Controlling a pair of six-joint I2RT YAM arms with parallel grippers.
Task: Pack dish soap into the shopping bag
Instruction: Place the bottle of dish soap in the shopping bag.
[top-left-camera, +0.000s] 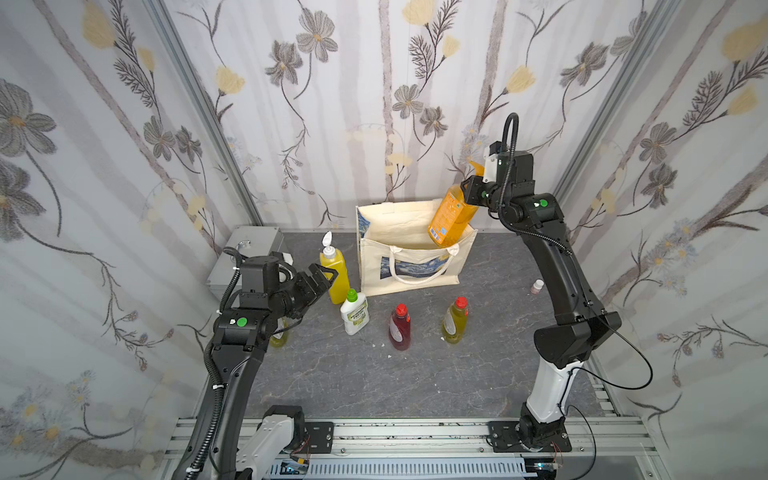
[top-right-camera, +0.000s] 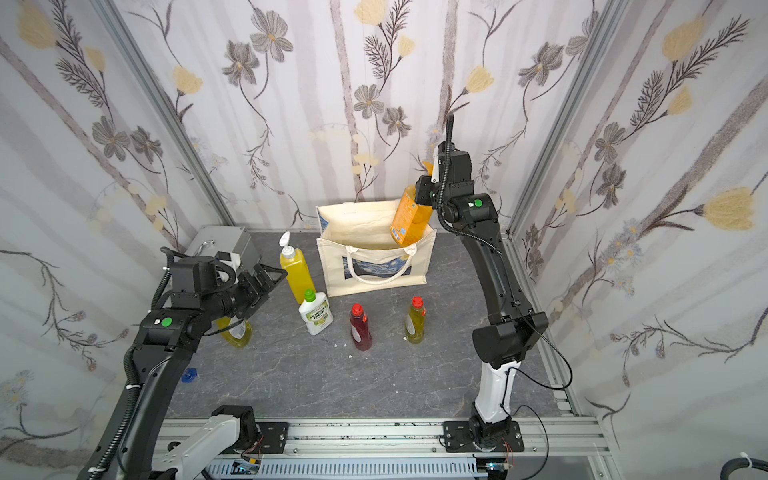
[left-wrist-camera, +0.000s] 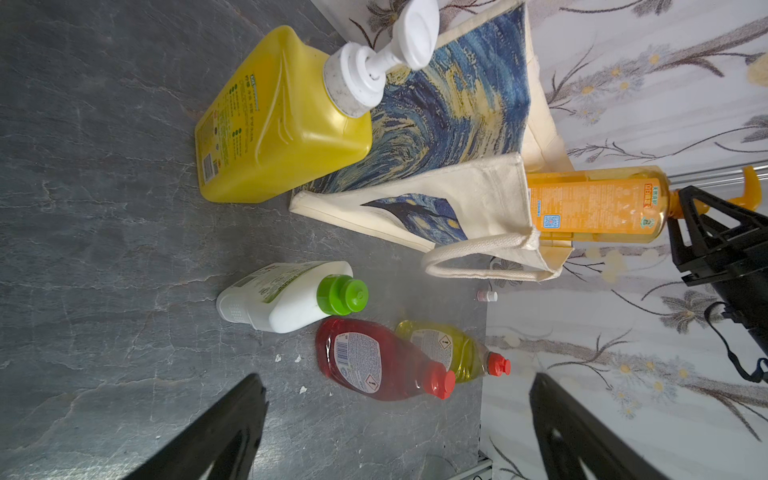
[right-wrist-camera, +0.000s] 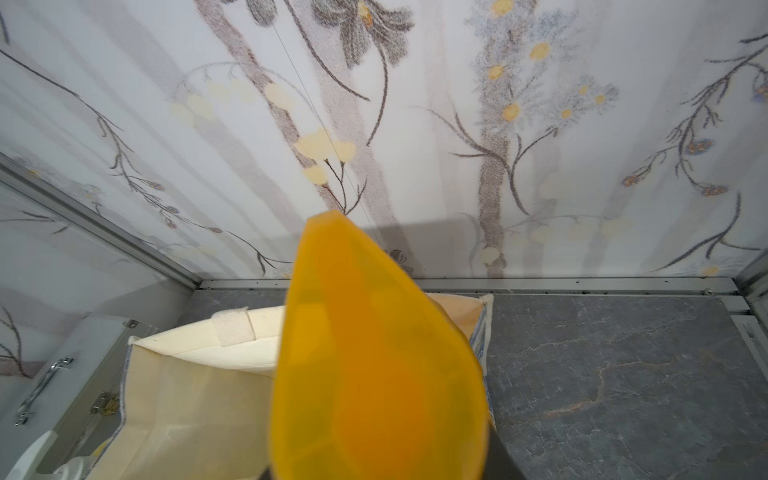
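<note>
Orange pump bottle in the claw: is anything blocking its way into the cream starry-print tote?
Nothing visible does. The orange plastic bottle, held by the right gripper, hangs tilted over the open cream canvas tote.

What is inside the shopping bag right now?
Only the base of the orange bottle dips into the mouth of the shopping bag, held by the right gripper. Bare cream lining shows beside it; the bag's floor under the bottle is hidden.
</note>
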